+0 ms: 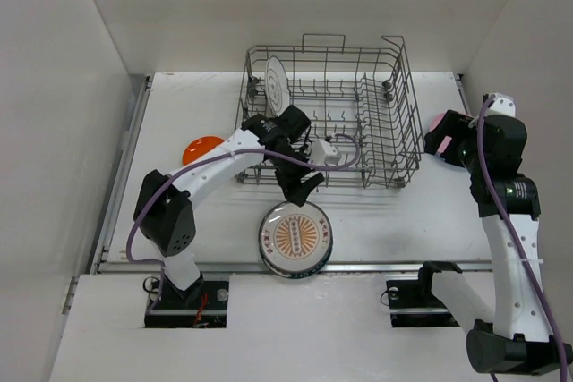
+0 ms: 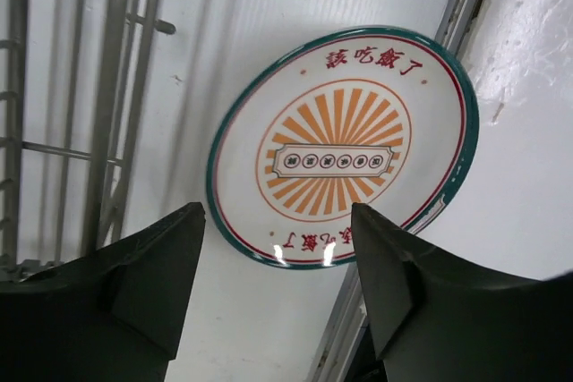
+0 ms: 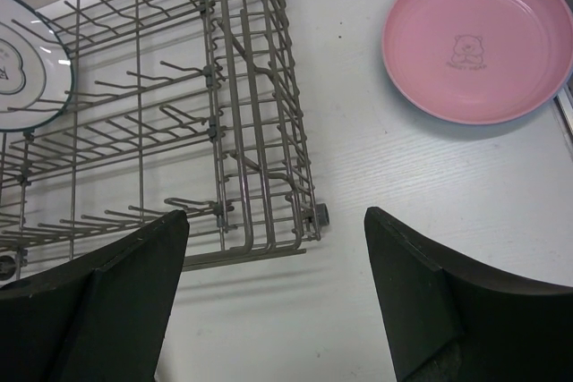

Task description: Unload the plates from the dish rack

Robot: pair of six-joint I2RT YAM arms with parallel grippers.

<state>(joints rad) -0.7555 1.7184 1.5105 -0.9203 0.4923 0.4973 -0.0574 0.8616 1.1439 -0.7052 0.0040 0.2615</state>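
The grey wire dish rack (image 1: 327,114) stands at the back centre, and one white plate (image 1: 276,82) stays upright in its left end. A white plate with a teal rim and orange sunburst (image 1: 295,239) lies flat on the table in front of the rack. My left gripper (image 1: 303,189) hovers just above and behind it. In the left wrist view the left gripper (image 2: 277,225) is open and empty, with the plate (image 2: 340,145) beyond the fingertips. My right gripper (image 3: 276,221) is open over bare table beside the rack's corner (image 3: 251,114), near a pink plate (image 3: 479,42).
An orange plate (image 1: 202,149) lies left of the rack, partly hidden by the left arm. The pink plate (image 1: 437,123) lies right of the rack, mostly covered by the right arm. White walls close in the table on three sides. A metal rail (image 2: 466,6) runs along the front edge.
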